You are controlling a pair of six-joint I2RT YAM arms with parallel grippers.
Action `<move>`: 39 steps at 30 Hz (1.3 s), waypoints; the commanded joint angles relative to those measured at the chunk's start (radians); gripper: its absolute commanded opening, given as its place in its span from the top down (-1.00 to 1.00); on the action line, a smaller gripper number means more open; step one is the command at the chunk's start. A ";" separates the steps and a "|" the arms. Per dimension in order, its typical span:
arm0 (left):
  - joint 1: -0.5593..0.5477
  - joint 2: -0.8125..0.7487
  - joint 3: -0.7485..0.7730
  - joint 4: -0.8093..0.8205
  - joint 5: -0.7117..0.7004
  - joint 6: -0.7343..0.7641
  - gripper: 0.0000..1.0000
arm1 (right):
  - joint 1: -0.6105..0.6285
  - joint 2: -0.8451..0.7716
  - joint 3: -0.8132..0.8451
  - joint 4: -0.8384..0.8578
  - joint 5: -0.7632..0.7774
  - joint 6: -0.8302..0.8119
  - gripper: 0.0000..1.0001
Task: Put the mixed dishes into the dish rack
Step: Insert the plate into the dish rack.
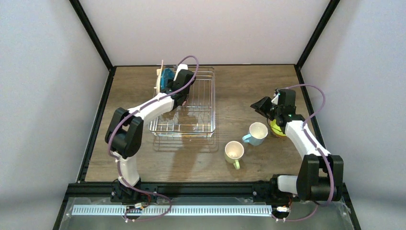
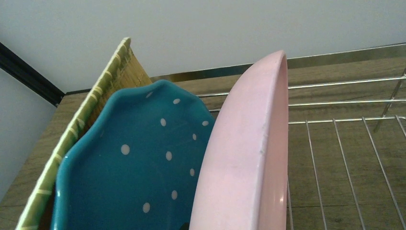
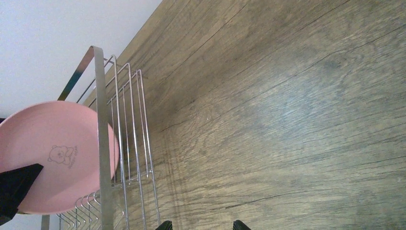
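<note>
pink round plate [image 2: 242,158]: matte pastel, thick rounded rim, stands on edge in the far-left corner of the dish rack [image 1: 212,103]. A small cartoon outline is printed on the face turned toward the right arm.

Just beside it is the teal dotted plate [image 2: 129,182]: glossy glaze, wavy scalloped rim, scattered white dots, also on edge and leaning. Behind that is the tan woven-look plate [image 2: 112,79]: flat slab, straight top edge, ribbed straw texture, pale green striped border, outermost of the three. They are filed like folders. Can't tell whether the faces touch.

left gripper [image 1: 170,84]: at the pink plate, jaws narrow, nipped on its rim. One black finger lies across the plate's face in the right wrist view. Its own fingers are outside the left wrist view.

Rack: silver wire grid, low sides, see-through, wood grain visible through the floor.

On the table [image 1: 249,84], right of the rack:
- light-blue mug [image 1: 257,132]: upright, smooth, white inside, handle to its left.
- pale yellow-green mug [image 1: 234,151]: upright, nearer the arm bases, handle toward the near edge. Close to the blue one, not touching.
- lime-inside bowl [image 1: 276,128]: just right of the blue mug, mostly hidden under the right arm, outer pattern not visible.

right gripper [image 3: 202,225]: hovers over bare wood beyond the blue mug, black fingertips well apart, nothing between them.

Table: matte brown wood-grain top.
</note>
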State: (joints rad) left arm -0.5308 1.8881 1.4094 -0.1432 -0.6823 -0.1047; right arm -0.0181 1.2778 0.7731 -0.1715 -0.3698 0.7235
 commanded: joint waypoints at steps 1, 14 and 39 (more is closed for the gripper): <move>0.006 0.034 -0.018 -0.034 -0.014 -0.001 0.94 | 0.000 -0.025 -0.020 0.027 0.012 0.010 -0.43; -0.007 0.089 0.020 -0.099 -0.028 -0.064 0.04 | 0.000 -0.034 -0.025 0.025 0.011 0.011 -0.44; -0.023 -0.022 0.051 -0.159 -0.071 -0.151 -0.68 | 0.000 -0.088 0.005 -0.028 0.003 0.005 -0.44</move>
State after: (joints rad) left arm -0.5488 1.9198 1.4342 -0.2867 -0.7345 -0.2268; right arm -0.0181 1.2194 0.7612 -0.1822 -0.3706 0.7338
